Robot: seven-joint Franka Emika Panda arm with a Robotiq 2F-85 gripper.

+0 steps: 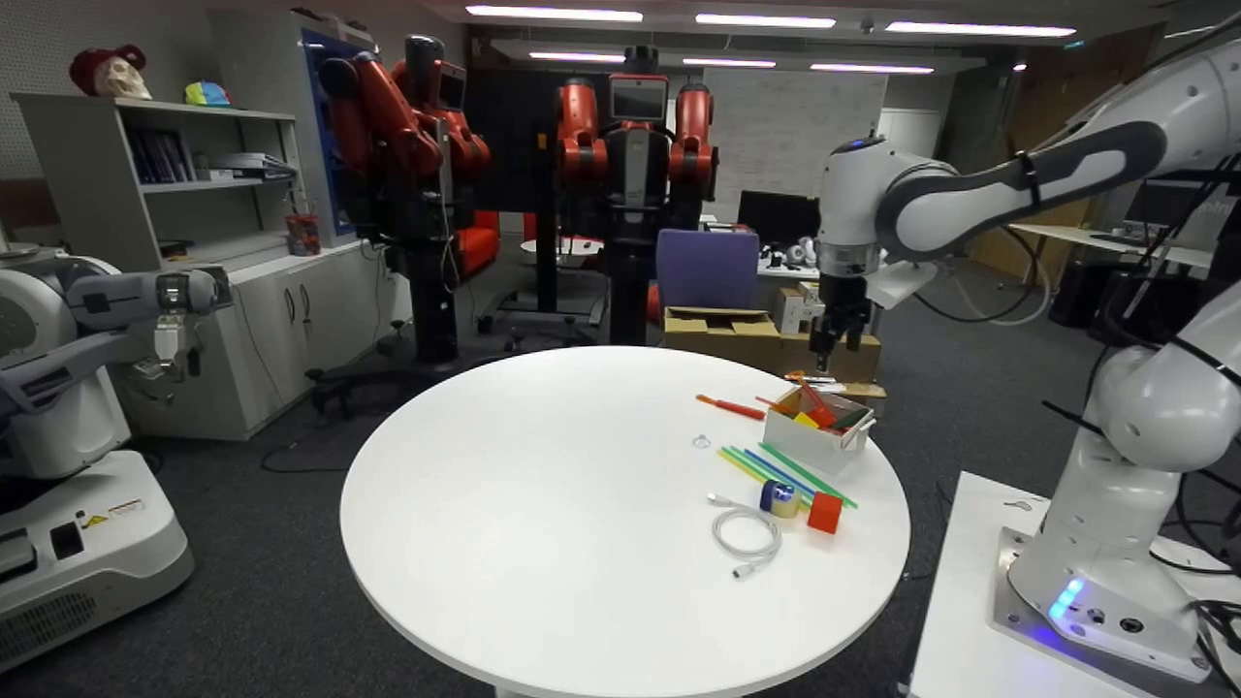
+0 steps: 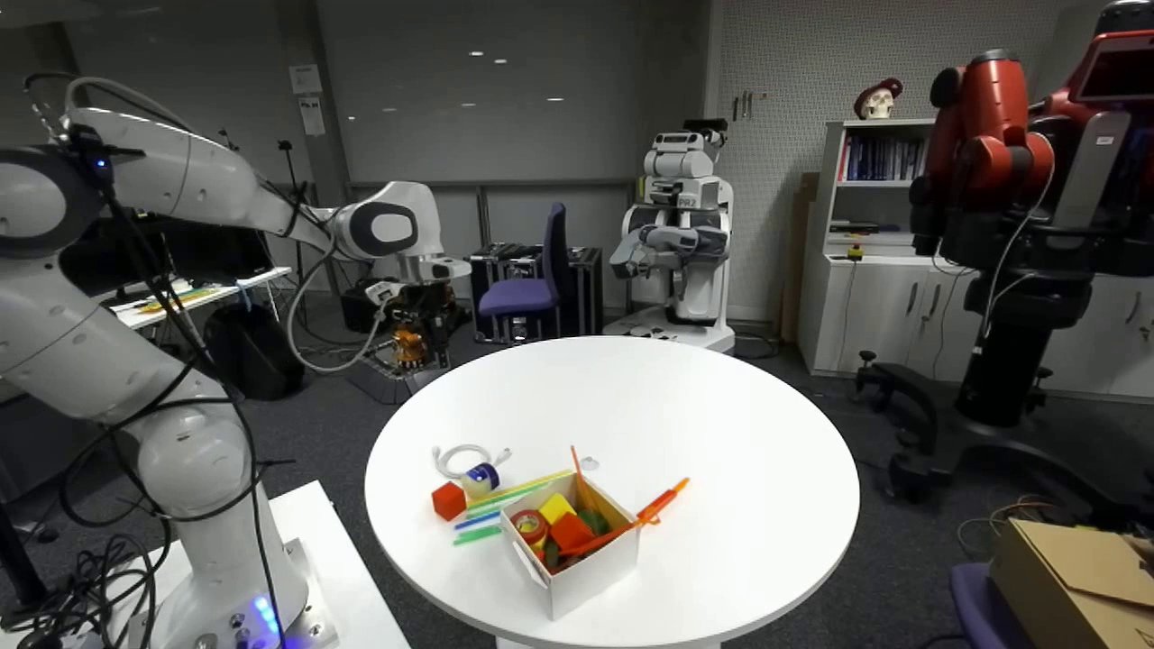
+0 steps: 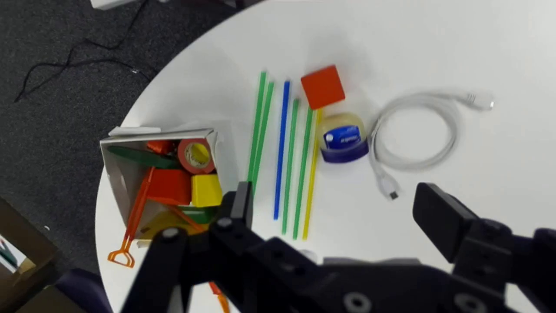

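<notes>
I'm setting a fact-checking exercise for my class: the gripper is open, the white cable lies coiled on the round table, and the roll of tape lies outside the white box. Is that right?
Not quite: the roll of tape lies inside the white box, as the wrist view shows. The gripper is open and the white cable lies coiled on the round table, as stated.

Six thin, straight green, blue and yellow straws (image 3: pixel 281 150) lie roughly parallel near an open-topped white cardboard box (image 1: pixel 805 442). Farther from the box, a plain red cube (image 3: pixel 322 87) sits flat and a small translucent yellowish jar (image 3: pixel 343 138) with a dark blue lid rests on its side, blue label facing up. Farthest from the box lies a white cable (image 3: pixel 408 164) coiled into a loose ring, both plugs sticking out
</notes>
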